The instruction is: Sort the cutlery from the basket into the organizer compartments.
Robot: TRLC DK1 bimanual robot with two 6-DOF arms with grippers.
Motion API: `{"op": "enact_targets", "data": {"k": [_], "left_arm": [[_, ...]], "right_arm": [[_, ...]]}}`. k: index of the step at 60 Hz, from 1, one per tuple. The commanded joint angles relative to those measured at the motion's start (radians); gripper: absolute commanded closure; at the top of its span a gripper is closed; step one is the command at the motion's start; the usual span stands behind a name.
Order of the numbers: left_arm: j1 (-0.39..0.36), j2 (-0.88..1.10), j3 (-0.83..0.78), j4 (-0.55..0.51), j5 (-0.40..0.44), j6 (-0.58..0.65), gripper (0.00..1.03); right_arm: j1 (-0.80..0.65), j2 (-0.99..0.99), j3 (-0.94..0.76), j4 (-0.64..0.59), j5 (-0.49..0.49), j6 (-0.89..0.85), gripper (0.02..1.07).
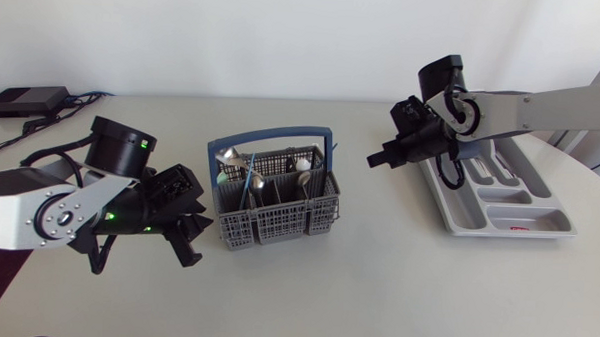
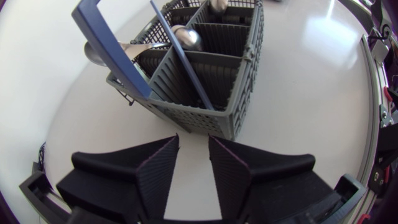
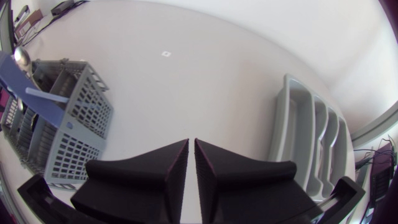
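Where the basket [image 1: 268,227] stands: in the middle of the surface [image 1: 376,291]. It has grey mesh walls, a blue handle [image 1: 271,135] arched over it, and dividers that split it into several cells.
Spoons [image 1: 258,183]: upright in the basket's cells with their bowls up. One leans out over the left rim, and none is in a hand.
Organizer [image 1: 538,219]: a grey tray with long compartments on the right side of the surface, well apart from the basket. Its far end is hidden behind the right arm [image 1: 542,107].
Left hand [image 1: 190,237]: low over the surface, just beside the basket's front-left corner. In its wrist view [image 2: 194,168] the fingers stand apart with a clear gap, only bare surface between them, gripping nothing. The basket wall [image 2: 205,118] is just ahead of the tips and apart from them.
Right hand [image 1: 378,158]: raised over the surface between basket and organizer, pointing toward the basket. In its wrist view [image 3: 191,168] the fingers are drawn almost together, leaving only a thin slit, and they hold nothing.
Box [image 1: 22,101]: black, with cables, at the far left corner of the surface.
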Motion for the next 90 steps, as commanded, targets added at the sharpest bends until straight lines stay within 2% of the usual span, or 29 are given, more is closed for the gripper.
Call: {"op": "enact_targets", "data": {"k": [1,12,34,59,67,73,80,90], "left_arm": [[0.023,0.051,0.043,0.030,0.018,-0.020,0.98],[0.052,0.143,0.075,0.104,0.029,-0.020,0.98],[0.111,0.275,0.173,0.168,0.063,-0.017,0.97],[0.110,0.424,0.288,0.197,0.071,-0.018,0.97],[0.119,0.415,0.285,0.191,0.074,-0.017,0.96],[0.161,0.327,0.242,0.174,0.094,-0.015,0.86],[0.174,0.248,0.185,0.173,0.095,-0.010,0.81],[0.168,0.152,0.118,0.168,0.098,-0.013,0.81]], "right_arm": [[0.035,-0.036,-0.039,-0.026,-0.019,0.041,1.01],[0.122,-0.090,-0.102,-0.043,-0.084,0.075,1.01],[0.276,-0.174,-0.158,-0.076,-0.117,0.101,1.01],[0.329,-0.237,-0.189,-0.104,-0.107,0.081,1.01],[0.329,-0.273,-0.192,-0.112,-0.094,0.076,1.01],[0.337,-0.328,-0.186,-0.124,-0.096,0.075,0.99],[0.371,-0.365,-0.175,-0.125,-0.096,0.081,0.94],[0.420,-0.389,-0.149,-0.122,-0.056,0.093,0.91]]}}
